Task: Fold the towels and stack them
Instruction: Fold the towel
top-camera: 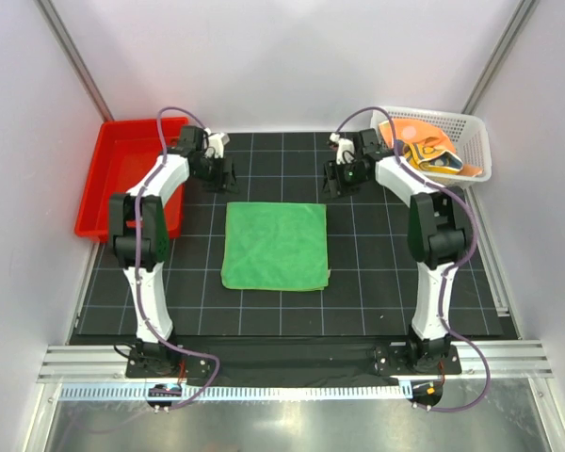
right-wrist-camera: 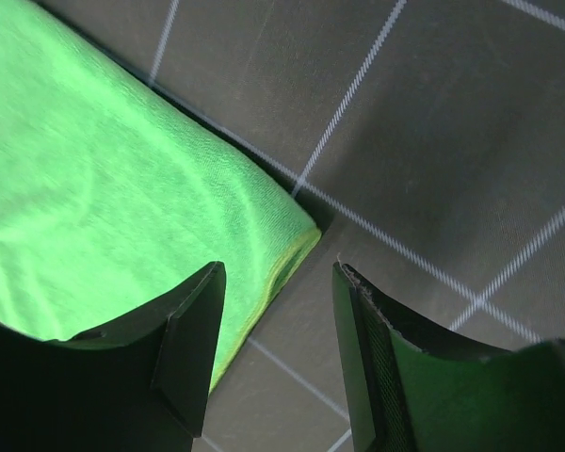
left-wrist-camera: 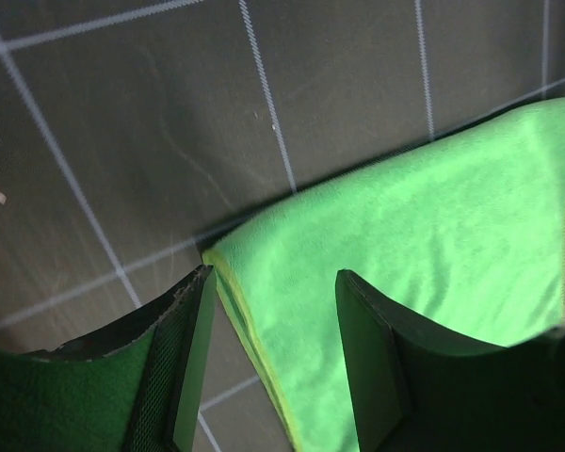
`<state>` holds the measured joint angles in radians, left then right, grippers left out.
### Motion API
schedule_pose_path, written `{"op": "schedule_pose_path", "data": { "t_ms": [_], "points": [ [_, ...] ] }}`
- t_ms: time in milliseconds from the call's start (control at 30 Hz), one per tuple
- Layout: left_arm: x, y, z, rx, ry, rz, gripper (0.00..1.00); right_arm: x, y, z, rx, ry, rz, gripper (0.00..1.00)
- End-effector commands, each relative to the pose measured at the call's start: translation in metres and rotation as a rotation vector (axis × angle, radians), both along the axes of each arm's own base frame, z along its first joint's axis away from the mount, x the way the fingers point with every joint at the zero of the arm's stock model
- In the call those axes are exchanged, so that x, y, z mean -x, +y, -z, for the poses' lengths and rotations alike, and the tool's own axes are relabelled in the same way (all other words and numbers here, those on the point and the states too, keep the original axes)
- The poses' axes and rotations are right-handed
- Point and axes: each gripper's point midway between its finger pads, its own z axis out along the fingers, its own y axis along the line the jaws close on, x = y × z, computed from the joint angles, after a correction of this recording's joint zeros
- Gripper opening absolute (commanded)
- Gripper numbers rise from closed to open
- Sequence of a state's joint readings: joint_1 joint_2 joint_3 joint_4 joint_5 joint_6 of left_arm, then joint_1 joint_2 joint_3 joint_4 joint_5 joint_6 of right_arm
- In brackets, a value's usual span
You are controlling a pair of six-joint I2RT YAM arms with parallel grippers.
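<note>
The green towel (top-camera: 274,246) lies flat and folded on the black grid mat in the middle. My left gripper (top-camera: 221,174) is open above its far left corner; the left wrist view shows that corner (left-wrist-camera: 395,245) between the open fingers. My right gripper (top-camera: 336,179) is open above the far right corner, which shows in the right wrist view (right-wrist-camera: 122,198). The yellow-orange lettered towel (top-camera: 428,153) lies crumpled in the white basket (top-camera: 477,141), with the orange towel (top-camera: 407,129) beneath it. Neither gripper holds anything.
A red tray (top-camera: 122,160) stands at the back left, beside the left arm. The white mesh basket stands at the back right. White walls close in the sides and back. An aluminium rail runs along the near edge.
</note>
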<state>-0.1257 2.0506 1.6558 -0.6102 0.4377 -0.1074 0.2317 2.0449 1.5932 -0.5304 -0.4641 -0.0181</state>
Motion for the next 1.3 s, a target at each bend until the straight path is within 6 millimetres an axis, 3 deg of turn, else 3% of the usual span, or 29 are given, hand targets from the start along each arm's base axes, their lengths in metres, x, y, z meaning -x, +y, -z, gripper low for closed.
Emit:
{"op": "schedule_pose_path", "data": {
  "t_ms": [0,133,433,700,833,1133,1200,1267],
  "points": [
    [-0.004,-0.006,0.003,0.003,0.002,0.132,0.57,-0.006,0.003,-0.007,0.026,-0.026,-0.111,0.56],
    [-0.013,-0.004,0.013,-0.025,0.000,0.162,0.56,-0.009,0.008,0.009,-0.008,0.028,-0.173,0.56],
    [-0.011,-0.007,0.029,-0.022,0.042,0.234,0.54,-0.009,0.013,0.034,-0.030,0.074,-0.238,0.49],
    [-0.010,-0.004,0.039,-0.043,0.061,0.247,0.50,-0.010,0.018,0.041,-0.068,0.083,-0.259,0.43],
    [-0.012,-0.003,0.043,-0.043,0.065,0.250,0.47,-0.010,0.016,0.044,-0.058,0.085,-0.260,0.34],
    [-0.012,0.003,0.049,-0.085,0.065,0.260,0.40,-0.011,0.013,0.049,-0.043,0.084,-0.260,0.24],
    [-0.013,0.006,0.049,-0.098,0.063,0.254,0.40,-0.013,0.011,0.051,-0.026,0.081,-0.253,0.23],
    [-0.013,0.006,0.049,-0.104,0.058,0.261,0.41,-0.016,0.009,0.050,-0.012,0.076,-0.250,0.29]
  ]
}}
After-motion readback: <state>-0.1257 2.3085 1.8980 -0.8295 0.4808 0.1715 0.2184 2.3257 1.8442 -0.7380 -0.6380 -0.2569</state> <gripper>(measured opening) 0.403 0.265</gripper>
